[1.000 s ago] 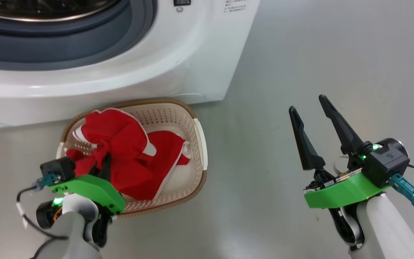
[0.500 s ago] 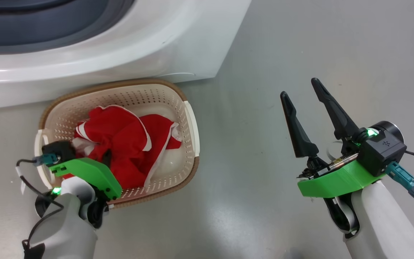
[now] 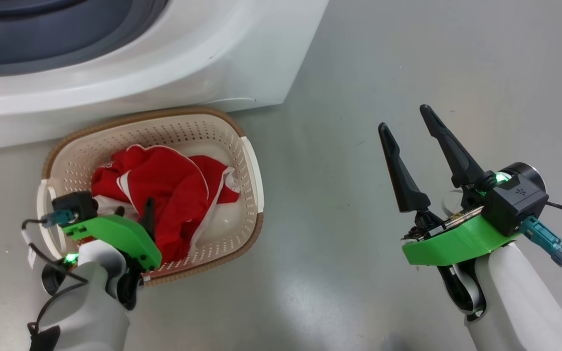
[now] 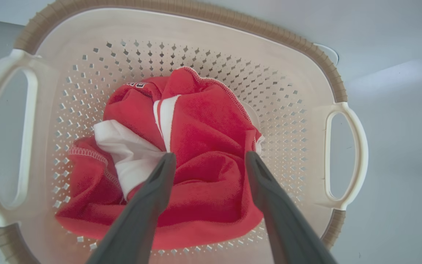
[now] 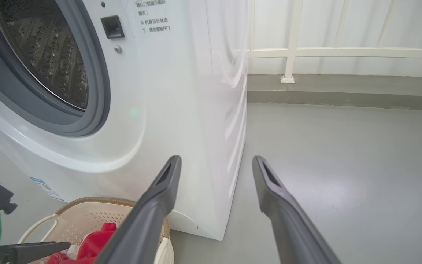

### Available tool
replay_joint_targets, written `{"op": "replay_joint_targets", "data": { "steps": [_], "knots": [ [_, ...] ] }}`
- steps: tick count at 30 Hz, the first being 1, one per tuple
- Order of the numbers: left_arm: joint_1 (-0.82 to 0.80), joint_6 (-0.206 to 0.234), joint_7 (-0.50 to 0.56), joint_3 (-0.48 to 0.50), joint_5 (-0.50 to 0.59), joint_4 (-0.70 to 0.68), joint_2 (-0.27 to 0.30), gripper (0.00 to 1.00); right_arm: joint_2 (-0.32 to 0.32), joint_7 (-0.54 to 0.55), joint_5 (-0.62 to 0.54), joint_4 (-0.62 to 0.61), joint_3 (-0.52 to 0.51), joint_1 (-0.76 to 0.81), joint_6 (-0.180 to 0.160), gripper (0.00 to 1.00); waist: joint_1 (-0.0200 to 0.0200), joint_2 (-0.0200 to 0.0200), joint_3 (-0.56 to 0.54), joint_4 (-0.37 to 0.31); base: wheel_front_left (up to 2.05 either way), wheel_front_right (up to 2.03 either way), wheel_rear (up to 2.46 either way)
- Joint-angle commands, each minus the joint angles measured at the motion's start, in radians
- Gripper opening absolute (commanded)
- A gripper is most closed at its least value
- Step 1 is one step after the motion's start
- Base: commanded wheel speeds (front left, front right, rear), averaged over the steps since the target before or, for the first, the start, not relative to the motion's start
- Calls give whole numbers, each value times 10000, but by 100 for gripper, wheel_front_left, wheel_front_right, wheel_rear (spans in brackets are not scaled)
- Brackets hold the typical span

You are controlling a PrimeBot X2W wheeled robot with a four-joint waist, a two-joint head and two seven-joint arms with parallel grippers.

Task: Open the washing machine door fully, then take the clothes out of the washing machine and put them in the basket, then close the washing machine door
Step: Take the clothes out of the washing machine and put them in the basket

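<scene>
- Red clothes [image 3: 164,195] with white stripes, crumpled in one heap at the bottom of the basket [image 3: 188,139]; lower left of the head view, centre of the left wrist view [image 4: 196,146].
- Basket cream, perforated, brown rim, handle at either end [image 4: 269,91]; on the floor [image 3: 408,58], just in front of the washing machine [image 3: 188,58].
- Left gripper [image 3: 134,209] over the basket, lower left of the head view; fingers spread wide in the wrist view [image 4: 209,157], tips down at the top of the heap, nothing pinched. Contact with the cloth: cannot tell.
- Washing machine white, along the upper left of the head view; in the right wrist view [image 5: 181,91] opening uncovered, grey rubber ring [image 5: 97,91] and steel drum [image 5: 46,55] in sight at upper left.
- Right gripper [image 3: 404,118] at lower right of the head view, well apart from the basket, above bare floor; fingers spread, empty [image 5: 215,159].
- Pale railing [image 5: 343,53] across the upper right of the right wrist view.
</scene>
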Motion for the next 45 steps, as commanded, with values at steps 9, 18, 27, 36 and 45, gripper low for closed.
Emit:
{"op": "replay_joint_targets", "data": {
  "steps": [9,18,27,36,45],
  "knots": [
    [188,-76,-1436,-181,285,-566,186,100,67,-63,-69,73,-109,192,35,100,0,0,-735,269,0,0,0],
    [1504,-81,-1547,58,650,-3416,83,100,73,-63,-312,251,-463,570,35,100,0,0,-1917,582,0,0,0],
    [3553,360,-1549,846,1530,-7148,42,100,-4,-63,-495,399,-662,954,35,100,0,0,-3037,747,0,0,0],
    [5158,356,-1550,1272,2433,-9666,22,100,-152,-63,-705,402,-869,1407,35,100,0,0,-4073,773,0,0,0],
    [6256,304,-1550,1347,2615,-10257,17,100,-316,-63,-821,288,-1029,1976,35,100,0,0,-4827,822,0,0,0]
  ]
}}
